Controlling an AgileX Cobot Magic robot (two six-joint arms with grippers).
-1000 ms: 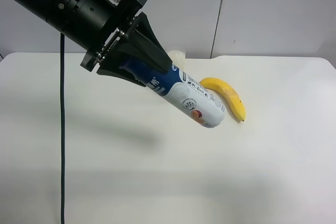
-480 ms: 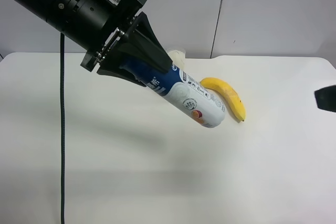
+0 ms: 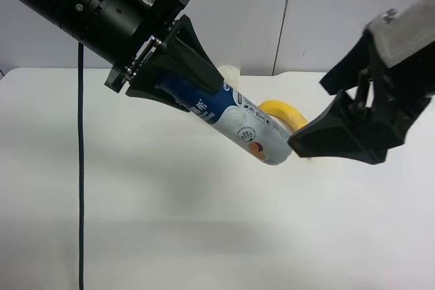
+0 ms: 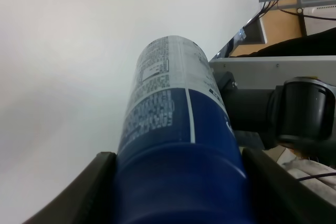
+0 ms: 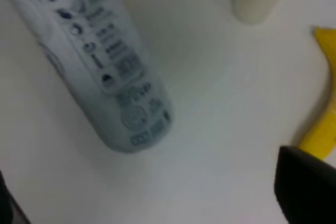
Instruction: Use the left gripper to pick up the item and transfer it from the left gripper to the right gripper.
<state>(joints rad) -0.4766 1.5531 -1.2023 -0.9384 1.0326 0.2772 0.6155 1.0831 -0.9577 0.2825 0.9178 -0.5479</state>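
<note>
Table [image 3: 204, 236]: stretching white across the lower frame; carrying only loose things.
Left gripper [image 3: 204, 93]: reaching in from the upper left of the high view; its wedge fingers [image 4: 84, 192] are clamping the bottle's blue end from either side.
Right gripper [image 3: 309, 115]: newly arriving; a second ago it was absent; half a second ago only a dark tip was showing at the right edge; now it is filling the right of the frame, jaws gaping wide and holding nothing. By my judgement the pick-up is done and the handover is beginning.
Bottle [image 3: 234, 123]: hanging in the air at frame centre, tilting down to the right; its white base is pointing at the open jaws, near the lower fingertip; whether touching, I cannot tell.
Banana [image 3: 280, 109]: lying on the table behind the bottle's base; partly hidden by the right gripper.
Cylinder [image 3: 230, 73]: peeking out behind the left gripper.
Containers: bottle and cylinder are showing no contents; nothing is sitting inside anything.
</note>
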